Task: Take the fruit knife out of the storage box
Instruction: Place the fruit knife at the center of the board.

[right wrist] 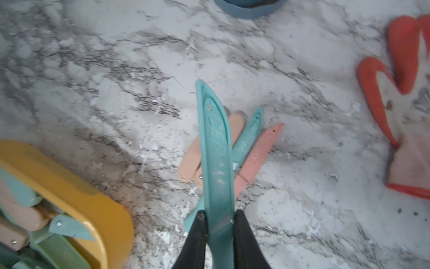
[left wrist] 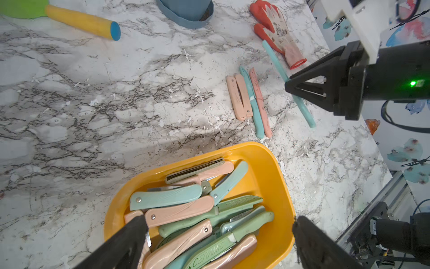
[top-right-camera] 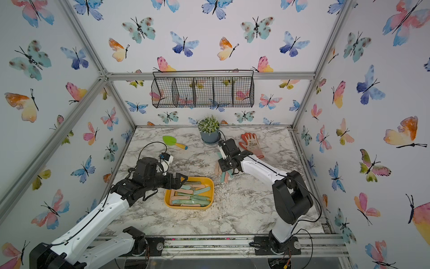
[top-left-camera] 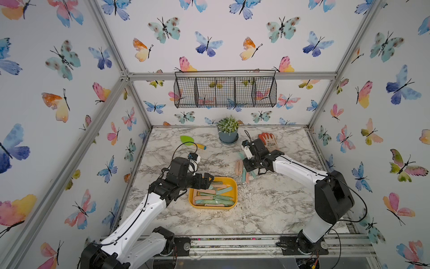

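Note:
The yellow-orange storage box sits mid-table and holds several folded and sheathed fruit knives in teal, pink and green. My left gripper hangs open over the box's left end, its fingers straddling the pile with nothing gripped. My right gripper is shut on a teal sheathed fruit knife, held well above the table to the right of and behind the box. Under it lie several knives side by side.
A potted plant stands at the back centre, an orange-and-white glove to its right and a green trowel to its left. A black wire basket hangs on the back wall. White crumbs litter the marble top.

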Available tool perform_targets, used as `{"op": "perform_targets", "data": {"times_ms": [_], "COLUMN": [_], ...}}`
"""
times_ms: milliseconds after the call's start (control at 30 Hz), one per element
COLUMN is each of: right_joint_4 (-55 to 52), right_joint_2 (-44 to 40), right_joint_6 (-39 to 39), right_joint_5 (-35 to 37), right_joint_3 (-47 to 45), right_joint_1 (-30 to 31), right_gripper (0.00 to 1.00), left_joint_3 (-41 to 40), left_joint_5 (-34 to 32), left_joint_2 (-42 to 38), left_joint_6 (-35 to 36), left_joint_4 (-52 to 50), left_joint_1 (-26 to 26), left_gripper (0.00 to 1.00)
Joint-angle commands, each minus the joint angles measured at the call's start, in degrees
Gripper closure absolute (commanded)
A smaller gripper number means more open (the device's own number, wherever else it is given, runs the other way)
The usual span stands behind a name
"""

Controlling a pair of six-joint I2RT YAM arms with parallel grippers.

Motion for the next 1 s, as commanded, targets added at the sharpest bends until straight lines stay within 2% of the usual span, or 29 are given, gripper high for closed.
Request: {"op": "perform_targets", "data": {"times_ms": [0,400,967], "right_joint_4": [1.63,3.71,4.54], "right_joint_2": [-0.69,4.70,11.01], "right_joint_6": [4.90,9.00,9.57], "right_joint_5": [1.25,-3.13,-6.11], "right_joint_3": [-2.56,-4.65,-3.15], "right_joint_1": [-1.86,-7.20,-8.77], "right_gripper": [0.80,0.79,0.78], "left_joint_3": [0.24,0.25,0.25], "left_joint_5": [-1.27,-3.08,-3.90], "left_joint_2": [-0.80,-2.00,-2.73], "left_joint_6": [0.81,0.76,0.55], "left_joint_4": [-0.57,-0.58,-0.58], "left_joint_1": [-0.28,-0.22,-0.27], "left_gripper": [0.02,0.02,0.02]}}
